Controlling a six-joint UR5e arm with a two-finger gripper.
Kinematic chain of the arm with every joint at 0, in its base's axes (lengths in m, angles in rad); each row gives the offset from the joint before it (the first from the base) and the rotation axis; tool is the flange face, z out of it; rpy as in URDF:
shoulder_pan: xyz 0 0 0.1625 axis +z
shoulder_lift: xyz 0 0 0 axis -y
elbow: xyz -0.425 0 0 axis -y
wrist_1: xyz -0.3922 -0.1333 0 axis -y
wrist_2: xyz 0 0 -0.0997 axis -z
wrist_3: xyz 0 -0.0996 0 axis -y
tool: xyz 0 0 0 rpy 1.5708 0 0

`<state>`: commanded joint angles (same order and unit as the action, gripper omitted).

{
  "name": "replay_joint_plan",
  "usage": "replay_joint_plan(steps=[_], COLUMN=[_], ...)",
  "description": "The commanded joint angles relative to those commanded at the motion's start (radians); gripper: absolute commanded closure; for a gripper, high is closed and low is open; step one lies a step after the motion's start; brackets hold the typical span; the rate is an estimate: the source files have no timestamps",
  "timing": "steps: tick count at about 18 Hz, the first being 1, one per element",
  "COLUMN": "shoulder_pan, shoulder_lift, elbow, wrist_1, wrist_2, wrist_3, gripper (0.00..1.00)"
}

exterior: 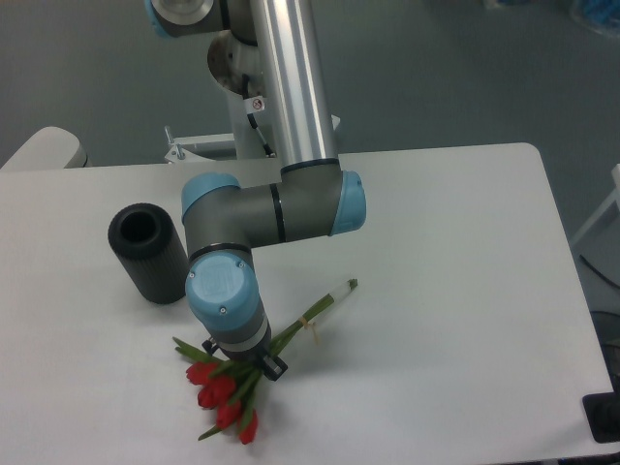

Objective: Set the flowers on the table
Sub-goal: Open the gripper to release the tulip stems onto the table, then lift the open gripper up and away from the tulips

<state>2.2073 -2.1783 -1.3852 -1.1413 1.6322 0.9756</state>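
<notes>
We start at the gripper (244,366); it sits low under the blue wrist joint, right over the bunch, and its fingertips are hidden by the wrist housing, so we cannot tell whether the fingers are closed on the stems or parted. The flowers (232,392) lie directly beneath it; the red buds point toward the near edge, the green stems run up and to the right, ending well clear of the arm. They appear to rest flat on the table (455,291), though we cannot see whether the part under the gripper touches the surface. Further out, a black cylinder (147,252) stands upright to the left, apart from the bunch. We judge the task near its start; what seems left is a grasp of the bunch and the arm lifting it.
</notes>
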Motion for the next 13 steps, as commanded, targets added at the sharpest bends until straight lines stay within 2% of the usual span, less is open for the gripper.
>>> replay_joint_plan(steps=[7,13], shoulder_pan=[0.061,0.120], shoulder_lift=[0.023,0.058], elbow=[0.043,0.043], wrist_1=[-0.017,-0.017], wrist_2=[-0.015,-0.014], wrist_3=[0.002,0.133], gripper=[0.00,0.00])
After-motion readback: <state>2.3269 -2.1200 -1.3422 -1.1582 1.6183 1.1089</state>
